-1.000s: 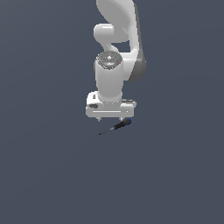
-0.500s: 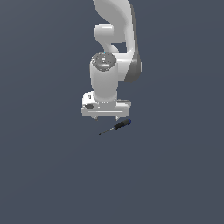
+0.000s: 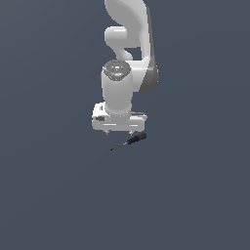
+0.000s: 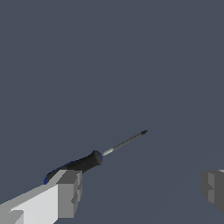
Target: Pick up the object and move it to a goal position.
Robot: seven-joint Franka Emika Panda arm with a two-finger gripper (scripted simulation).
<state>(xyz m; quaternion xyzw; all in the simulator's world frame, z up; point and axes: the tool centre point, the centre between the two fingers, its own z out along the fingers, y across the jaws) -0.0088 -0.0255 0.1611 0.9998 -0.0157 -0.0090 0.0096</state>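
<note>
- screwdriver: slim, black handle, blue end cap, thin dark shaft, lying flat mid-worktop
- gripper: pointing down just above it, fingers spread wide, holding nothing

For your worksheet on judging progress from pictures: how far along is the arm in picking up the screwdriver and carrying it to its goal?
Done: the gripper is positioned low, just above the screwdriver. In hand: lining up; in the wrist view the fingers are wide apart, one overlapping the handle end of the screwdriver, nothing clamped. Left: centring over it, closing, lifting and carrying. No goal marker is visible.
</note>
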